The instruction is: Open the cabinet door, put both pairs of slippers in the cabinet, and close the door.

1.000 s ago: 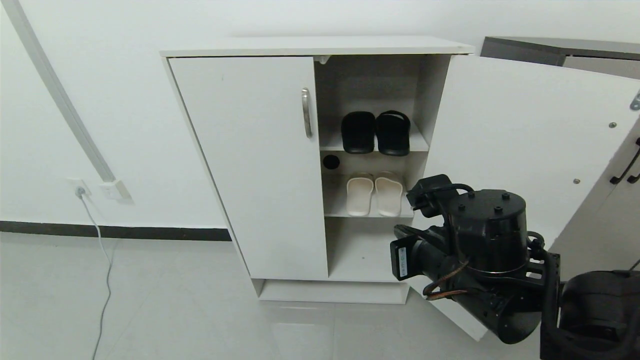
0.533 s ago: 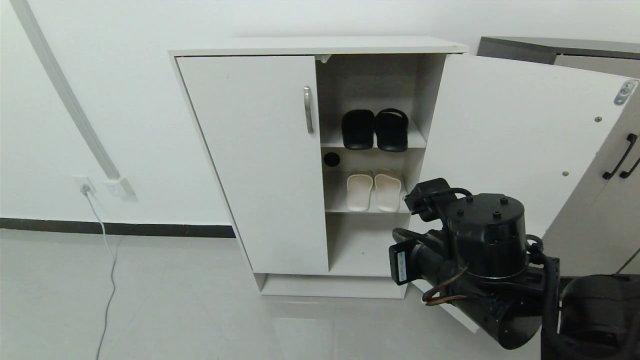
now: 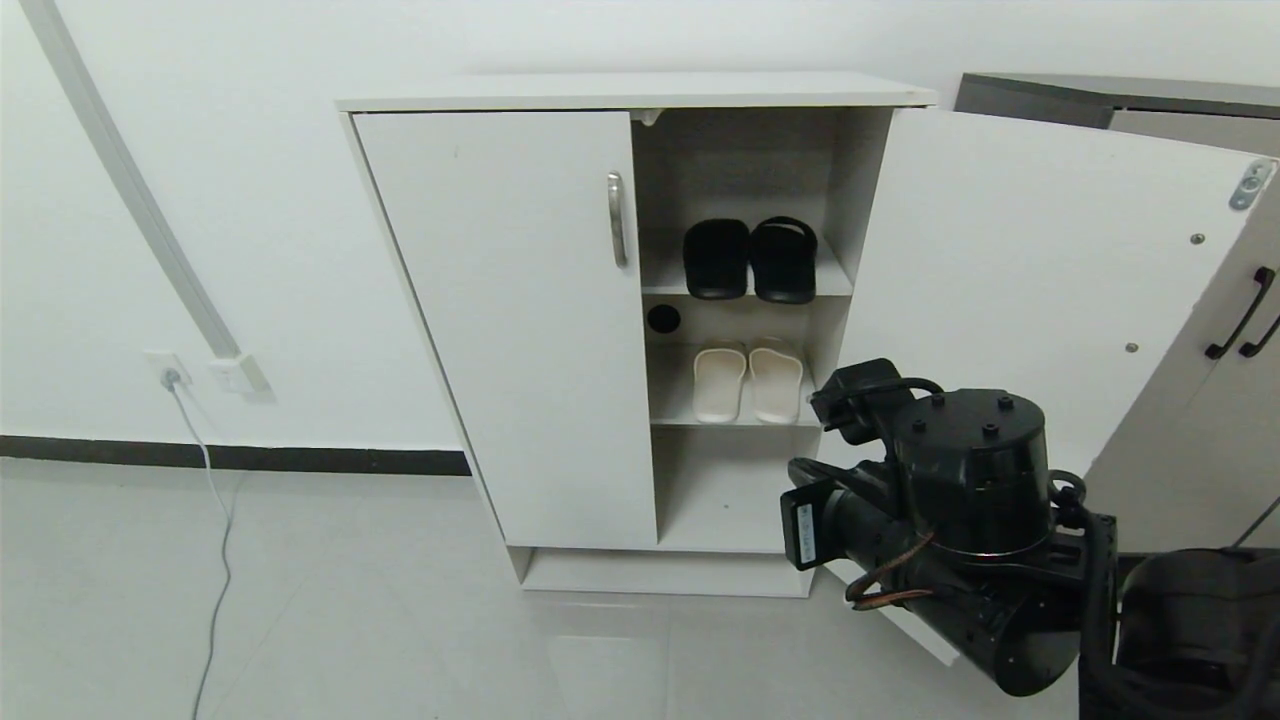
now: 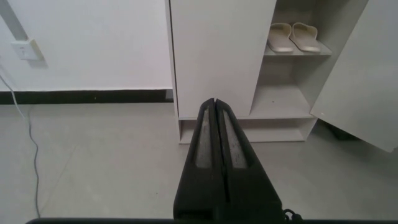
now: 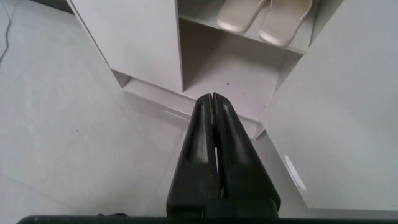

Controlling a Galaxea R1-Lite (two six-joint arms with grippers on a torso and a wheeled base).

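Note:
The white cabinet (image 3: 630,90) stands against the wall with its right door (image 3: 1020,270) swung wide open and its left door (image 3: 510,320) closed. A black pair of slippers (image 3: 750,260) sits on the upper shelf. Below it, a white pair of slippers (image 3: 748,383) rests on the middle shelf; the bottom shelf is bare. My right gripper (image 5: 213,99) is shut and empty, low over the floor before the open side, beneath the white slippers (image 5: 264,12) and beside the open door (image 5: 348,112). My left gripper (image 4: 214,102) is shut and empty, farther back, facing the closed door.
A grey cabinet with black handles (image 3: 1245,315) stands just behind the open door. On the left wall a socket (image 3: 165,380) feeds a cable (image 3: 215,560) that trails across the floor. Bare tiled floor (image 3: 400,640) lies before the cabinet.
The head view shifted slightly a second ago, then held still. The slippers and doors have not moved. My right arm has sunk very slightly.

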